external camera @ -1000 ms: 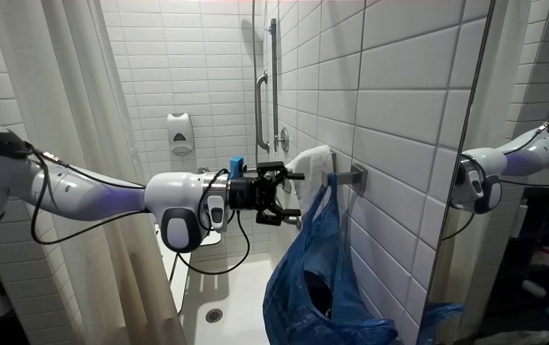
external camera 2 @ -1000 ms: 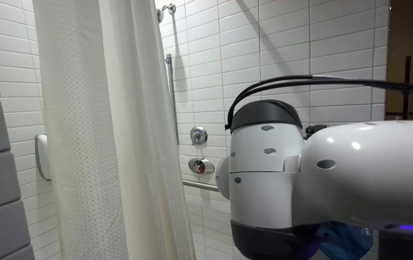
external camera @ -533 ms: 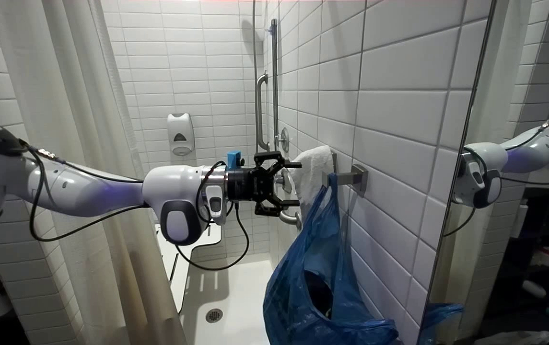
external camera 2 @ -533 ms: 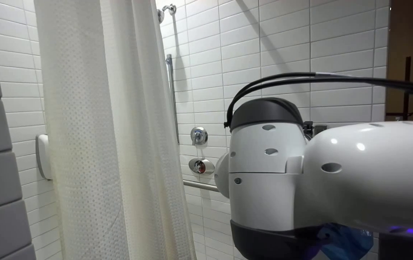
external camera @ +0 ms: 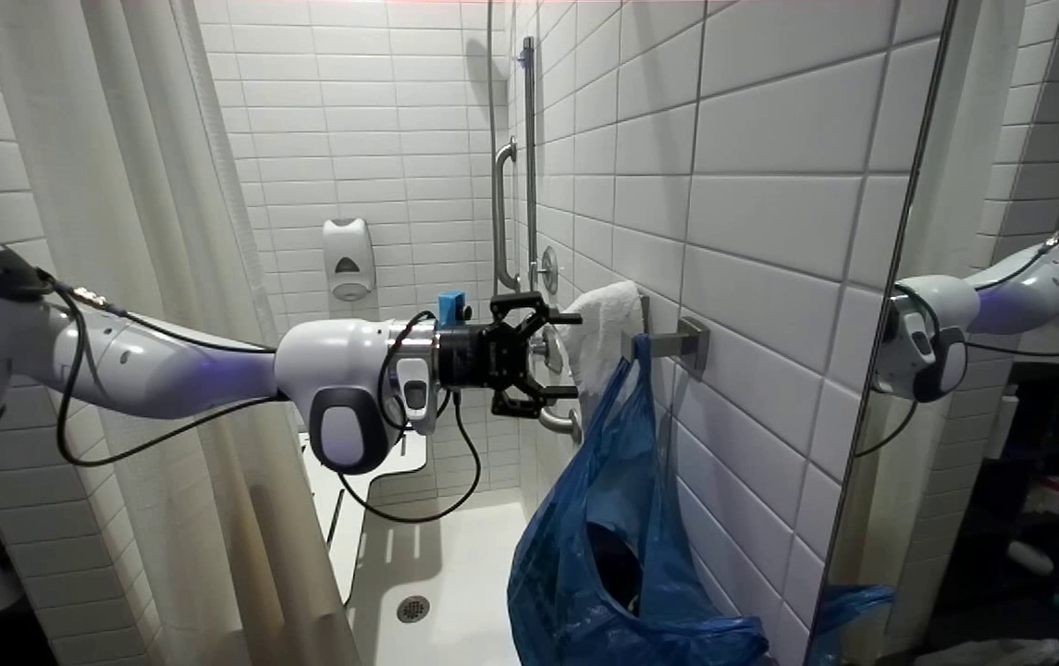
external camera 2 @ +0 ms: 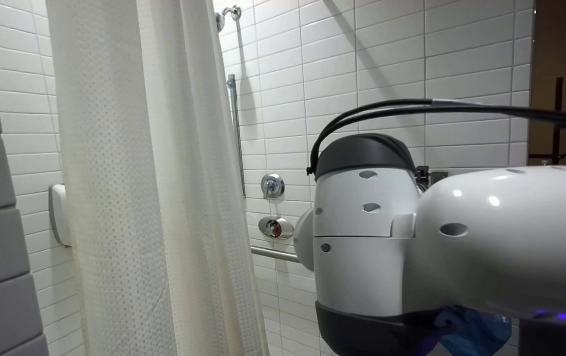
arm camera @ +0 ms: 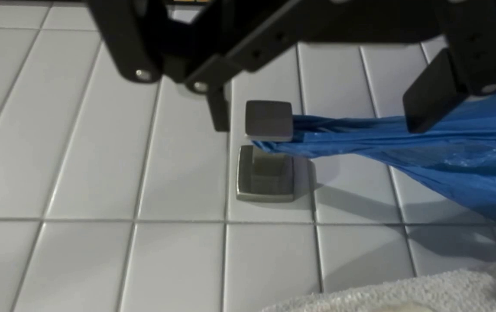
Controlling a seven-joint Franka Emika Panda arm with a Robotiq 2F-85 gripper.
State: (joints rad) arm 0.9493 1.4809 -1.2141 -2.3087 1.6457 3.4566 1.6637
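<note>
My gripper [external camera: 575, 355] is open and empty, its fingers pointing at the tiled wall. A square metal hook [external camera: 668, 344] stands out from the wall just beyond the fingertips. In the wrist view the hook's end [arm camera: 269, 120] lies between the two spread fingers, nearer the left one, with no visible contact. A blue plastic bag [external camera: 566, 573] hangs by its handles from the hook and has a dark thing inside. It also shows in the wrist view [arm camera: 468, 169], running behind the right finger. A white towel [external camera: 598, 324] hangs just beside the hook. The gripper is mostly hidden by the arm in an exterior view [external camera 2: 422, 175].
A shower curtain [external camera: 150, 277] hangs beside and behind the arm. A mirror [external camera: 982, 370] is on the wall at the right. A grab bar [external camera: 501, 217], a shower valve [external camera 2: 272, 186] and a soap dispenser [external camera: 348, 259] are on the walls. A white bench [external camera: 400, 462] stands below.
From one second to half a second ago, my open gripper rose a little and drew back very slightly from the wall. Since then nothing has visibly moved. The bag and towel stay put.
</note>
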